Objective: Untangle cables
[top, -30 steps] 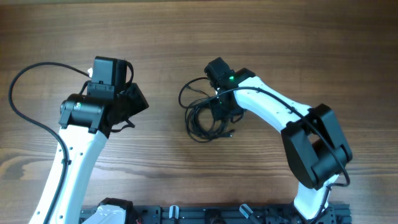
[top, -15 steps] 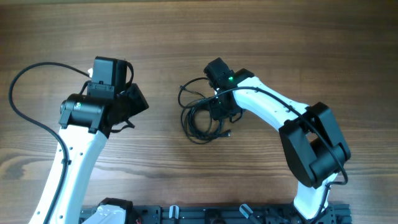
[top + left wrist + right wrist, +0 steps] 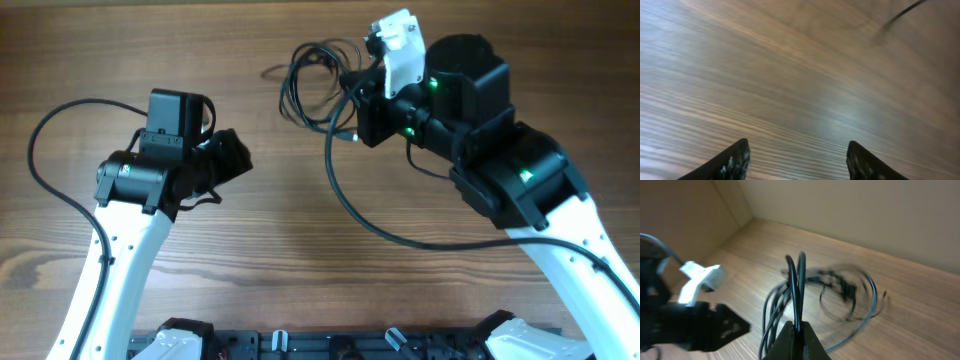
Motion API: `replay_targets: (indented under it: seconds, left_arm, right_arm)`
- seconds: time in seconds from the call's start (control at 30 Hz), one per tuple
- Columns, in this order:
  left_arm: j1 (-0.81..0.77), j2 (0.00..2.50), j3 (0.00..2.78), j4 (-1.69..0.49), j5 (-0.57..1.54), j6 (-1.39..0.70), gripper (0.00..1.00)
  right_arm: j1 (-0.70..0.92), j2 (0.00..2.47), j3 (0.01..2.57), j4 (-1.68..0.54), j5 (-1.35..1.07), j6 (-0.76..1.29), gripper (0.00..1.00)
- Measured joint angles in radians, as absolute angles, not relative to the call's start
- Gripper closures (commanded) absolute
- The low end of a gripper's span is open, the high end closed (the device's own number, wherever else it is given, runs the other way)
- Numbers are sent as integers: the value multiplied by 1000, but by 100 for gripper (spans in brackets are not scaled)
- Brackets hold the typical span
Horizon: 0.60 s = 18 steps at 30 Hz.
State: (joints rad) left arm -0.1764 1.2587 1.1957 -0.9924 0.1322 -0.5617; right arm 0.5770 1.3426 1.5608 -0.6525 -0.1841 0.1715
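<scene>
I have the thin black cables (image 3: 796, 312) pinched between my right fingers (image 3: 782, 345), which are closed tight on a few strands where they run together. The rest of the bundle hangs below in loose, blurred loops above the brown wood-grain counter (image 3: 260, 270). From overhead the loops sit toward the far side of the counter, just off the tips of my right arm, and are well apart from my left fingers (image 3: 735, 162). Those are spread open over bare wood and hold nothing. I judge the cords to be very light and limp. They will droop, swing and slide through each other, and their smooth jacket may slip out of a loose pinch, so a firm hold on only one or two strands makes more sense than a fistful. Pulling hard on a crossing would probably tighten it. The small plug ends are better places to grip, since a free end can be threaded back out of a loop, but the dangling part is too smeared for me to pick them out. A pale wall (image 3: 865, 215) rises along the far edge of the counter just beyond the loops, so there is little room to carry anything that way. The open space lies toward the middle, on the bare wood between my two arms, where the loops could be laid flat and spread apart.
</scene>
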Motion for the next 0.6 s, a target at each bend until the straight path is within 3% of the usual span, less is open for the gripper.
replay_targets:
  seconds: [0.13, 0.37, 0.6]
  left_arm:
    - [-176, 1259, 1196, -917, 247, -537, 36]
    - [-176, 1259, 1195, -720, 627, -427, 34]
    - [-300, 1351, 1195, -557, 643, -422, 39]
  right_arm:
    - [577, 1337, 1560, -675, -215, 169, 96]
    - [577, 1337, 1560, -719, -233, 167, 96]
    - [577, 1337, 1560, -734, -285, 166, 96]
